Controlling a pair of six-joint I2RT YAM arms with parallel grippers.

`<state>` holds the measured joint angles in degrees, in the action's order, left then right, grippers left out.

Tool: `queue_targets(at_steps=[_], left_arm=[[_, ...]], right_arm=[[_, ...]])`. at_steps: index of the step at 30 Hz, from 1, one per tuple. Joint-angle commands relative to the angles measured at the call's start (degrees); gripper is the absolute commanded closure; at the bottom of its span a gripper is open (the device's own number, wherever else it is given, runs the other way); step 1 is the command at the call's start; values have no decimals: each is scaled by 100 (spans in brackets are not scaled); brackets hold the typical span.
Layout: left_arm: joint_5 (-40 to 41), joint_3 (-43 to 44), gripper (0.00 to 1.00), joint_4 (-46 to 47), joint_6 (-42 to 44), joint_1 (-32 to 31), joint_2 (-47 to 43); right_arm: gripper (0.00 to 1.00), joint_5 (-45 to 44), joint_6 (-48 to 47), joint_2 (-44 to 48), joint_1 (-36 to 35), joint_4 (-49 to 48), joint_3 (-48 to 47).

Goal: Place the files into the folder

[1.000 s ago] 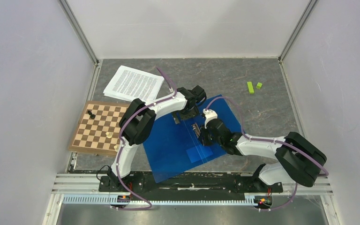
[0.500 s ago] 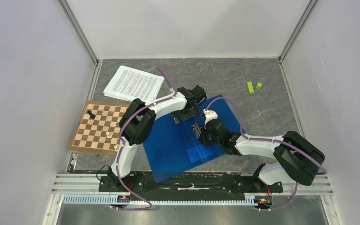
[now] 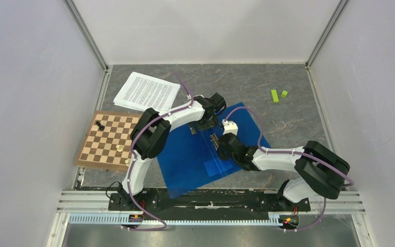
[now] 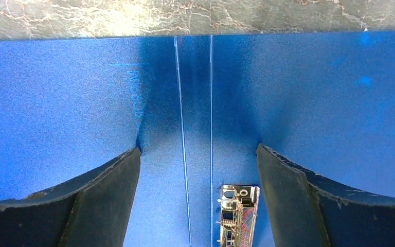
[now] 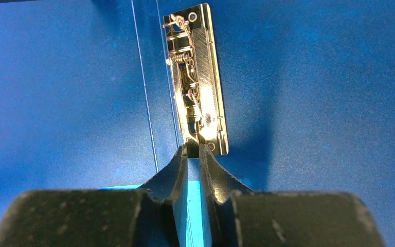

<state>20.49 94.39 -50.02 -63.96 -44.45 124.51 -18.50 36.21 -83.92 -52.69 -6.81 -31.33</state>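
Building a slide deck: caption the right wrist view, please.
Right gripper pinching the metal clip's near end inside the open blue folder.

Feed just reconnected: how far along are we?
Done: the blue plastic folder lies open. In hand: the right gripper pinches its silver metal clip; the left gripper, open, is at the far edge. Left: the white printed paper sheets lie beside the wooden chessboard.

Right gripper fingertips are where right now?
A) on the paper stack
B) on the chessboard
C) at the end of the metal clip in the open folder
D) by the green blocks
C: the right wrist view shows the right gripper pinched on the near end of the metal clip inside the open folder.
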Motion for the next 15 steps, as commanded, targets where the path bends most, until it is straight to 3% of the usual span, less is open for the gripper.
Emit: queue_targets(at_steps=[1,8,15], left_arm=[[-221,-578,10,101,266,85,855],[-288,-661,11,204,269,85,816],[-317,-724,11,268,272,91,787]], right_arm=[[100,-1065,270,-426,-34,1087,187],[100,-1600,512,-524,-251,1446,177],[100,-1378,716,-909,-295,1503,229]])
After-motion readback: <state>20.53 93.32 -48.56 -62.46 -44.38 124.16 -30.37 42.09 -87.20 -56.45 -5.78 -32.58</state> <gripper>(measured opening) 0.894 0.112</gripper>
